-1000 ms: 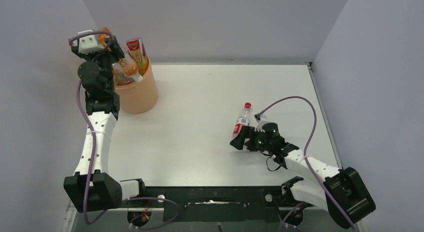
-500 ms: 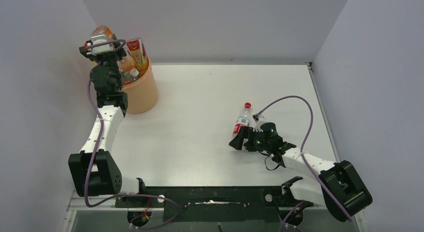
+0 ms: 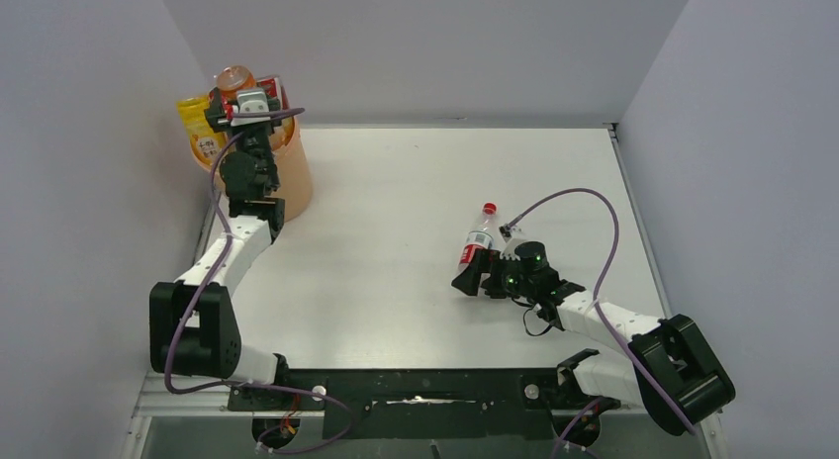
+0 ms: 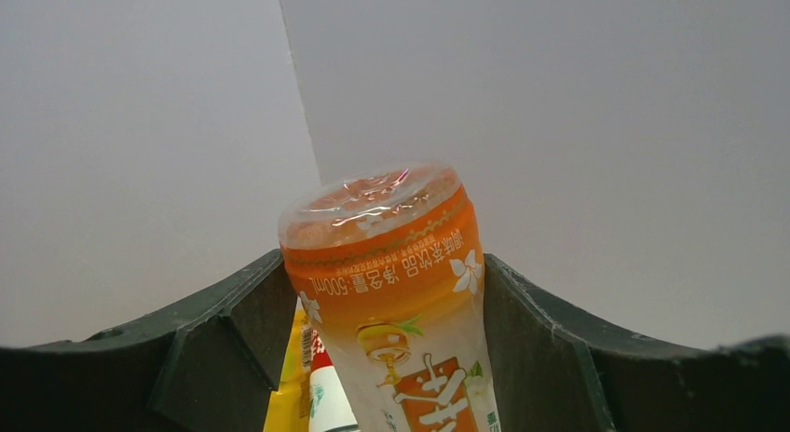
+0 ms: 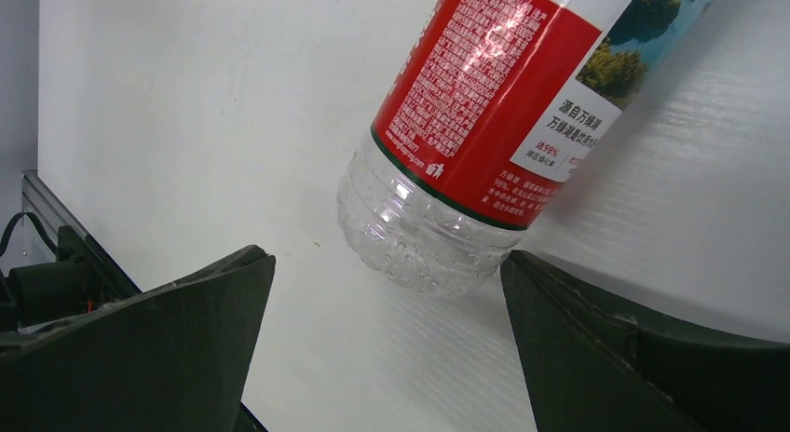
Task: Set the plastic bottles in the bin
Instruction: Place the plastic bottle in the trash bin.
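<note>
The peach-orange bin stands at the far left corner, with several plastic bottles poking out of it, and a yellow packet at its left edge. My left gripper is above the bin's rim, shut on an orange-labelled bottle. In the left wrist view that bottle fills the gap between the fingers, base end away from the wrist. A red-labelled clear bottle lies on the table right of centre. My right gripper is open at its base, one finger on each side, not touching.
Grey walls close in the white table at the left, back and right. The bin stands close to the left wall. A purple cable loops above the right arm. The black mounting rail runs along the near edge.
The left arm has moved the orange-labelled bottle a little right and down above the bin's rim. The right arm and the red-labelled bottle have barely moved.
</note>
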`<state>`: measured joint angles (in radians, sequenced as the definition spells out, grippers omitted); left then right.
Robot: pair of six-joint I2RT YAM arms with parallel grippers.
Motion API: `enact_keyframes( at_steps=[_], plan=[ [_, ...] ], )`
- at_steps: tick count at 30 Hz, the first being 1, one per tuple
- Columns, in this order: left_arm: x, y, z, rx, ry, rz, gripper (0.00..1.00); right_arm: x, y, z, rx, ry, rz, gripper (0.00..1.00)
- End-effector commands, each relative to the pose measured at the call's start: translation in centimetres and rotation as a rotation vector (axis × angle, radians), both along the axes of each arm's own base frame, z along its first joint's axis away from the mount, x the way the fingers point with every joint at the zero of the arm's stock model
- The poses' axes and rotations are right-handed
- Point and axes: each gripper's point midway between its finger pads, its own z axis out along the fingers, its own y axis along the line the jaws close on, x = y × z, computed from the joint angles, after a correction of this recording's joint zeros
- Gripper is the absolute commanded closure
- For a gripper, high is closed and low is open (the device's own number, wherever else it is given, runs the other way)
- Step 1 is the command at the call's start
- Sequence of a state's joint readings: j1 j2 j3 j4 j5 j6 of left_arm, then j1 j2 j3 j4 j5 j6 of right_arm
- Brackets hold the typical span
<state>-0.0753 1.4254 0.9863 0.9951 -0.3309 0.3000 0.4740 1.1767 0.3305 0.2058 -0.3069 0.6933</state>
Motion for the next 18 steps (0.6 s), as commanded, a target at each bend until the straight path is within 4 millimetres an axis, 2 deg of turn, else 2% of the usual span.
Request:
enact_keyframes(
  at_steps=[1,18],
  plan=[
    [-1.2,0.4,1.1,0.005,-0.087,0.085,0.45,1.0,0.8,1.9,0.041,-0.073,0.008,0.02],
    [0.4,1.1,-2.4,-0.012,0.018,0.144,0.45,0.8,0.7,2.1,0.042,-0.077,0.004,0.02]
  ],
)
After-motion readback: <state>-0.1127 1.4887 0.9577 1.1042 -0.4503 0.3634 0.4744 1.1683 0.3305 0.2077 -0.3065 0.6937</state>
